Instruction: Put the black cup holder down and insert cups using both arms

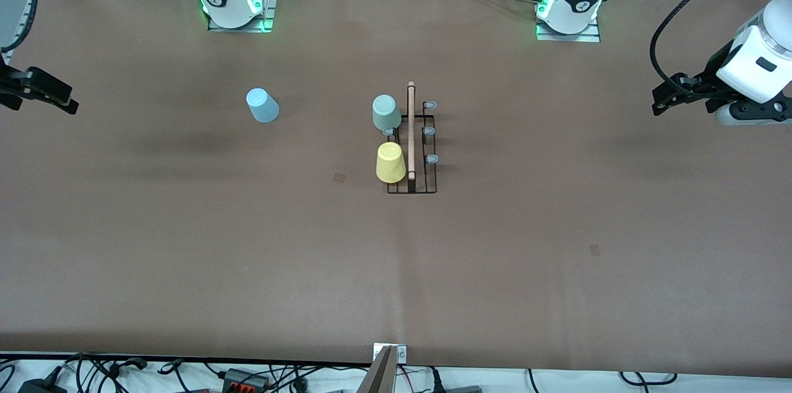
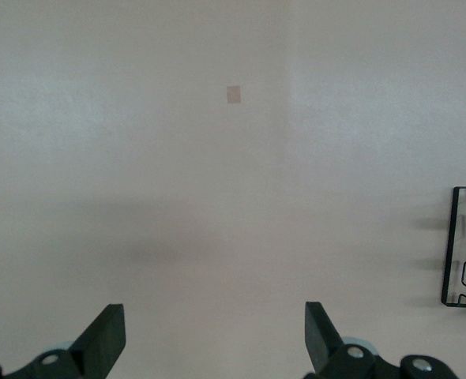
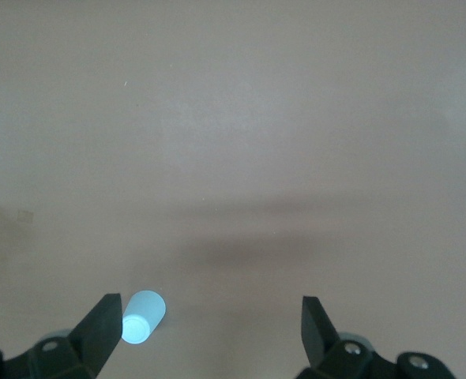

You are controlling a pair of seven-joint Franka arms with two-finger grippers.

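**Two cups on the rack, one loose on the tabletop**

The black cup holder (image 1: 413, 151) stands mid-tabletop, its wooden rod handle (image 1: 411, 130) running toward the front camera. On the side facing the right arm's end, the grey-green cup (image 1: 385, 112) sits upside down on a peg, and the yellow cup (image 1: 391, 162) sits upside down on another peg, nearer the front camera. The three grey-tipped pegs (image 1: 430, 132) on the side toward the left arm's end are bare. The light blue cup (image 1: 263, 105) rests on the brown tabletop (image 1: 185, 244), well apart from the holder, toward the right arm's end.

The left tool (image 1: 665, 99) hangs over the tabletop's edge at the left arm's end, fingers (image 2: 107, 335) spread apart and holding nothing. The right tool (image 1: 62, 98) hangs over the edge at the right arm's end, fingers (image 3: 103, 332) likewise apart and holding nothing; its wrist view shows the blue cup below.
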